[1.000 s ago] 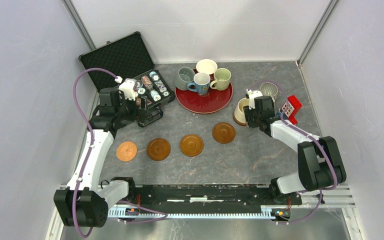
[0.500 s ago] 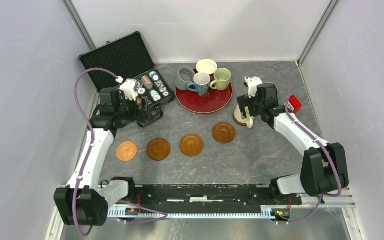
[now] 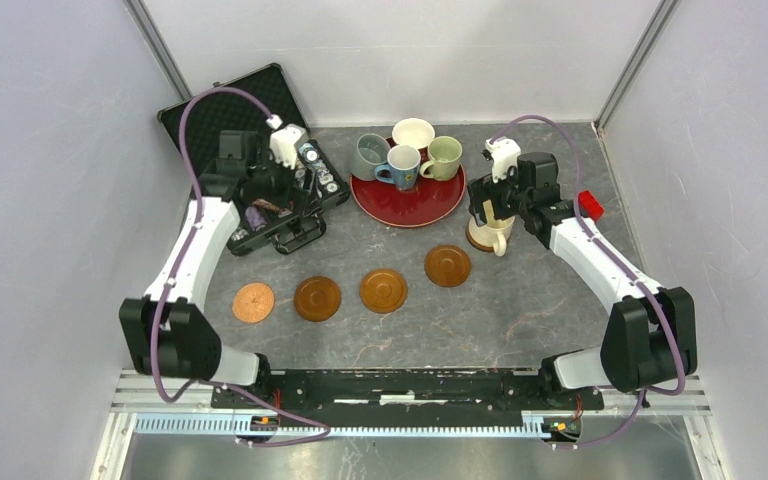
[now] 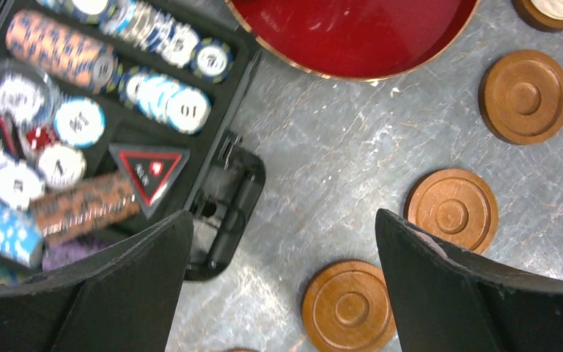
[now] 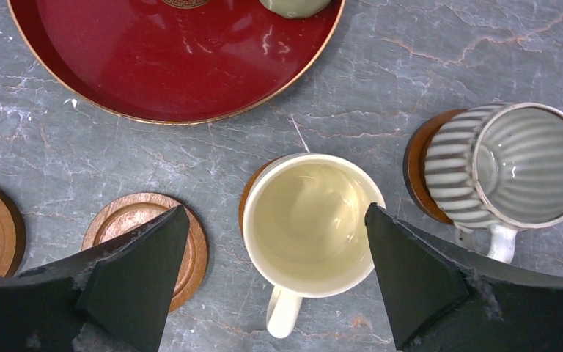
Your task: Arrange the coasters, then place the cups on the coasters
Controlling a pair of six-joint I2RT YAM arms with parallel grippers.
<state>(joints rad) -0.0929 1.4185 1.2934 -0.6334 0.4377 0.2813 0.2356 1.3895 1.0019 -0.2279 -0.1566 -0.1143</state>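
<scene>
The right hand (image 5: 275,213) is spread wide directly above the cream-yellow ceramic mug (image 5: 311,220) and grips nothing. That mug stands upright on a round brown wooden coaster (image 5: 248,189) at 2 o'clock on the grey marbled tabletop (image 3: 520,310). Just beside it, at its 3 o'clock in the right wrist view, the ribbed grey-white mug (image 5: 513,165) stands on a second brown coaster (image 5: 414,176).

Four bare coasters (image 3: 384,290) form a row across the tabletop's centre, running from the copper-toned coaster (image 3: 253,302) at 8 o'clock up toward the cream mug. The glossy red round tray (image 3: 410,205) at 12 o'clock carries the grey mug (image 3: 368,155), the white mug (image 3: 413,132), the pale green mug (image 3: 445,155) and the light blue mug (image 3: 402,165).

The left hand (image 4: 282,220) is also spread and empty, at the near edge of the open black case of poker chips (image 4: 243,88) at 10 o'clock.
</scene>
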